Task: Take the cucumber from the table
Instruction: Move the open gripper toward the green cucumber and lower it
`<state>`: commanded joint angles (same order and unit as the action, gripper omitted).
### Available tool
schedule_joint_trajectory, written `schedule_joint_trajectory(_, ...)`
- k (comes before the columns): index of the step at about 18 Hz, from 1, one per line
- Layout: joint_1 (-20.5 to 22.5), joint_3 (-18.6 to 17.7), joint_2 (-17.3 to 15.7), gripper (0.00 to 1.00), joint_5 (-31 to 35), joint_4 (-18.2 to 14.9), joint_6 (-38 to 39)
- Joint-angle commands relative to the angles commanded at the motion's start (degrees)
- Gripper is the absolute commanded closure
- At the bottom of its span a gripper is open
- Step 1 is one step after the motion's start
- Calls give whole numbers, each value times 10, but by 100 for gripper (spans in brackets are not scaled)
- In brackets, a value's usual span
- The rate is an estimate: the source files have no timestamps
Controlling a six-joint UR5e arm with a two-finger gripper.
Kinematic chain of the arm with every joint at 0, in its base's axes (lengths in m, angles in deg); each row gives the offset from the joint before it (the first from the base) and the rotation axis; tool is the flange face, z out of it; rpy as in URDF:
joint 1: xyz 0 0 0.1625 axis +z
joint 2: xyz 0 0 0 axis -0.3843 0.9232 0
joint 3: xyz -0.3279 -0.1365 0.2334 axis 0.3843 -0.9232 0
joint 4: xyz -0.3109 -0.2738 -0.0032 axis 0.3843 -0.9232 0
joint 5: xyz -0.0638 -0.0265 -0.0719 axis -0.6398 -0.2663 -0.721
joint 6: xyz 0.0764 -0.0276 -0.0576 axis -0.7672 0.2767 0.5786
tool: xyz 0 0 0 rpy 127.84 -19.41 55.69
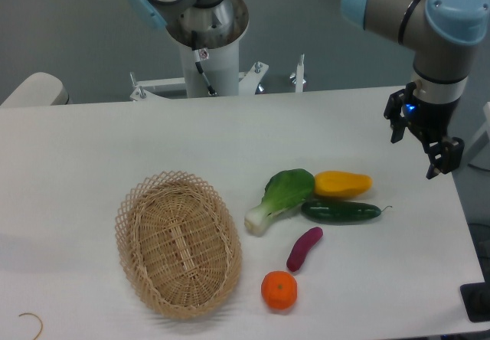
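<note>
The cucumber (341,211) is dark green and glossy and lies flat on the white table (92,156), right of centre, with its thin stem tip pointing right. It touches the yellow squash (343,184) just behind it. My gripper (416,146) hangs at the far right, above and to the right of the cucumber and well apart from it. Its two black fingers (442,158) stand spread, and nothing is between them.
A green bok choy (280,197) lies left of the cucumber. A purple sweet potato (304,248) and an orange (279,290) lie in front of it. A wicker basket (178,242) stands at the front left. The table's right edge runs close under the gripper.
</note>
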<state>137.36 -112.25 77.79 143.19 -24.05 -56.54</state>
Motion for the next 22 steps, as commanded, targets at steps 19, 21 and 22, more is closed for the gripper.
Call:
schedule_joint_trajectory(19,-32,-70,32,0,-7,130,62)
schedule_joint_trajectory(21,-44,-62,49,0,-7,133,61)
schedule_joint_trajectory(22,-48,-58,57,0,-7,134,61)
